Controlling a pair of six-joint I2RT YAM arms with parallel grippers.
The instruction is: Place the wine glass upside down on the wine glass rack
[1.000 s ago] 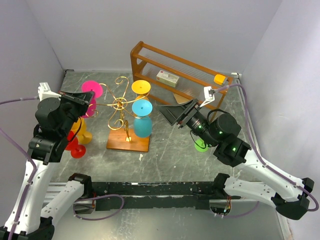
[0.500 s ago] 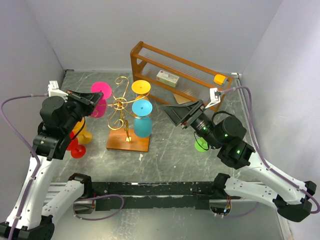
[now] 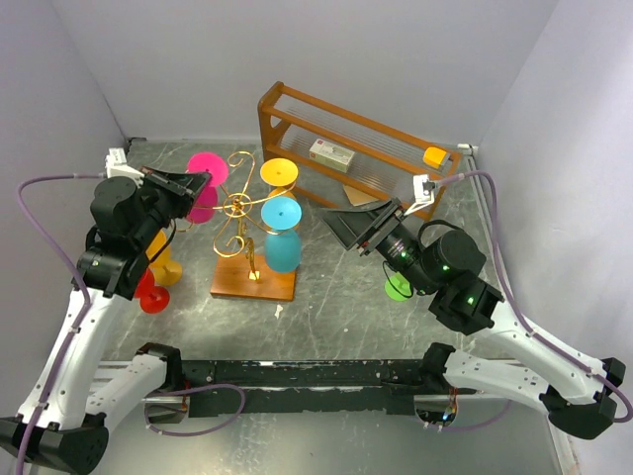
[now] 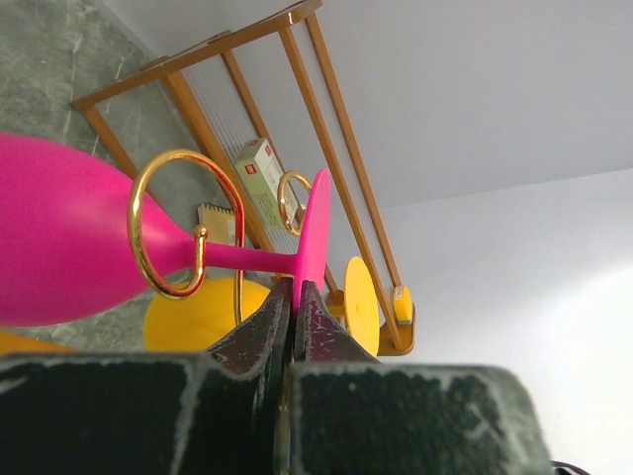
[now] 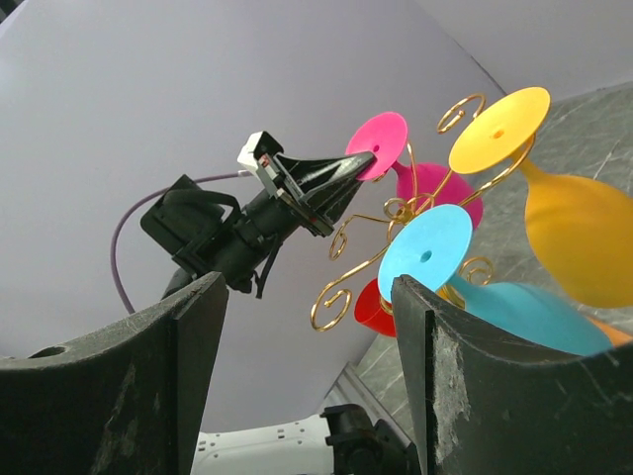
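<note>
Left gripper [image 4: 295, 294] pinches wine glass [image 4: 59, 237] foot; bowl down.

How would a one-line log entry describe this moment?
left gripper: shut on foot of pink glass | pink glass: stem inside a curl of the rack | right gripper: open, empty

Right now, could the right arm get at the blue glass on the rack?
Probably yes: the right gripper is open and faces the blue glass with nothing between; the left gripper holds the pink glass beyond.
</note>
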